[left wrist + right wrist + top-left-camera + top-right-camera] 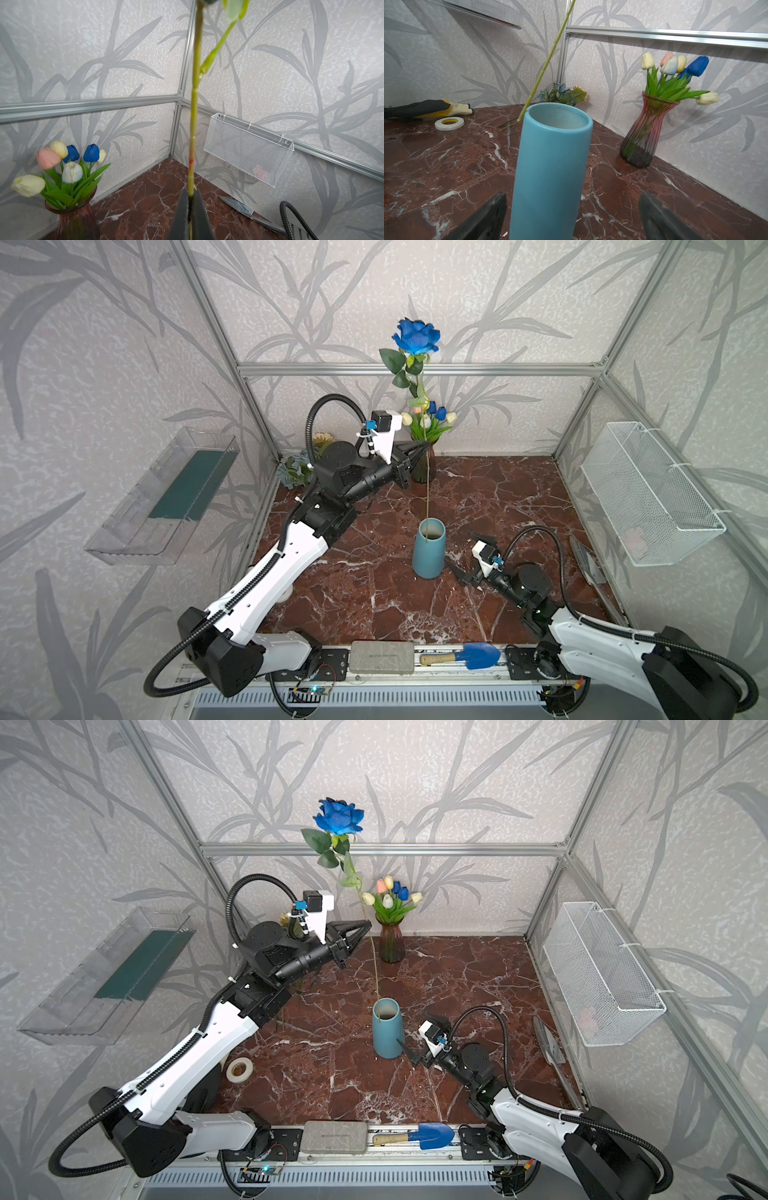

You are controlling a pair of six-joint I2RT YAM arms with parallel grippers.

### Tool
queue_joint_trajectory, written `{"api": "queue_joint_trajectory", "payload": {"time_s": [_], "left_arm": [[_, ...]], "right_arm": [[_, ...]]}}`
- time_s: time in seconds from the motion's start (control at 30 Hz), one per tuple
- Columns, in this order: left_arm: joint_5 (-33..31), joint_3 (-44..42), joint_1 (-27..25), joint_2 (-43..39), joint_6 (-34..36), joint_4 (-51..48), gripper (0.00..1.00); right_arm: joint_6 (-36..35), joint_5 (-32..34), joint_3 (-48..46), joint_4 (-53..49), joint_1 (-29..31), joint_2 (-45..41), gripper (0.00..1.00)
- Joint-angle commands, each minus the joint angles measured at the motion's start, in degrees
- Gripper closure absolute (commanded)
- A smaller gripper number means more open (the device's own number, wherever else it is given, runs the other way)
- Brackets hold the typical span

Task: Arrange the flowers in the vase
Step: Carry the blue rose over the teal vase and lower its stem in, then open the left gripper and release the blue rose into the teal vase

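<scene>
A tall blue vase (429, 549) (387, 1029) (552, 166) stands mid-table. My left gripper (424, 450) (365, 926) (190, 194) is shut on the long green stem (194, 114) of a deep-blue rose (415, 336) (338, 817), held upright high above the vase. The stem's lower tip hangs at the far-left edge of the vase's rim; in the right wrist view it ends just outside the rim. My right gripper (461, 551) (415, 1029) (572, 195) is open, its fingers to the right of the vase and apart from it. Dusty-blue roses and a daisy (297, 468) (562, 94) lie at the back left.
Tulips (390, 894) (62, 166) fill a pink glass vase (390, 944) at the back wall. A tape roll (240, 1069) and glove (425, 109) lie left. A wire basket (648, 493) hangs right with a metal trowel (586, 560) below it; a blue trowel (478, 655) lies in front.
</scene>
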Motion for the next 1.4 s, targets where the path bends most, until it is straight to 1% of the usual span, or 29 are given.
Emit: {"api": "queue_joint_trajectory", "payload": {"time_s": [0.0, 0.17, 0.3, 0.5, 0.57, 0.67, 0.9, 1.0, 1.03, 1.07, 1.13, 1.17, 1.2, 1.23, 1.27, 1.37], "left_arm": [[1.7, 3.2, -0.4, -1.0, 1.2, 0.5, 1.0], [1.5, 3.2, -0.4, -0.3, 1.9, 0.3, 1.0], [0.0, 2.6, -0.4, 0.9, 3.6, -2.3, 1.0], [-0.6, -6.6, -0.4, 0.6, 4.0, 2.3, 1.0], [0.7, -9.3, -0.5, 0.8, 4.0, 3.7, 1.0], [5.0, -13.0, -1.0, 1.1, 6.7, 4.2, 1.0], [7.4, -21.3, -2.7, 1.1, 11.7, 7.7, 1.0], [8.6, -22.5, -2.8, 1.5, 13.9, 7.4, 0.92], [8.4, -22.3, -2.7, 1.7, 14.6, 6.1, 0.91], [8.0, -22.1, -2.7, 1.9, 15.3, 4.8, 0.87], [7.2, -22.3, -2.7, 1.4, 16.3, 3.8, 0.76], [7.0, -23.0, -2.6, 1.0, 16.4, 4.6, 0.67], [6.8, -23.6, -2.5, 0.7, 16.5, 5.4, 0.57], [6.8, -23.8, -2.4, 0.4, 16.6, 5.5, 0.49], [7.0, -23.5, -2.2, 0.5, 16.9, 4.9, 0.46], [8.0, -22.0, -0.5, 0.8, 16.8, 2.4, 0.45]], "right_arm": [[-0.2, -0.3, 1.3, 2.0, 0.3, 0.2, 0.01], [-0.4, -0.3, 1.2, 1.9, 0.3, 0.1, 0.01], [-0.4, -0.3, 1.2, 1.4, 0.3, -0.5, 0.01], [-0.8, 0.2, 1.1, 0.7, 0.3, -1.3, 0.01], [-0.8, 0.1, 1.2, 0.7, 0.3, -1.1, 0.01], [-0.6, -0.1, 1.3, 1.1, 0.3, -0.5, 0.01], [-0.5, -0.3, 1.4, 1.9, 0.3, 1.0, 0.01], [-0.4, -0.4, 1.4, 2.7, 0.3, 2.3, 0.01], [-0.3, -0.4, 1.5, 2.9, 0.3, 2.8, 0.01], [-0.3, -0.5, 1.6, 3.2, 0.3, 3.3, 0.01], [-0.3, -0.5, 1.7, 3.9, 0.3, 4.2, 0.01], [-0.3, -0.5, 1.7, 4.2, 0.3, 4.7, 0.01], [-0.2, -0.5, 1.8, 4.5, 0.3, 5.1, 0.01], [-0.1, -0.6, 1.8, 4.7, 0.3, 5.4, 0.01], [-0.1, -0.7, 1.9, 4.8, 0.3, 5.8, 0.01], [0.0, -0.7, 2.1, 5.8, 0.3, 7.3, 0.01]]}}
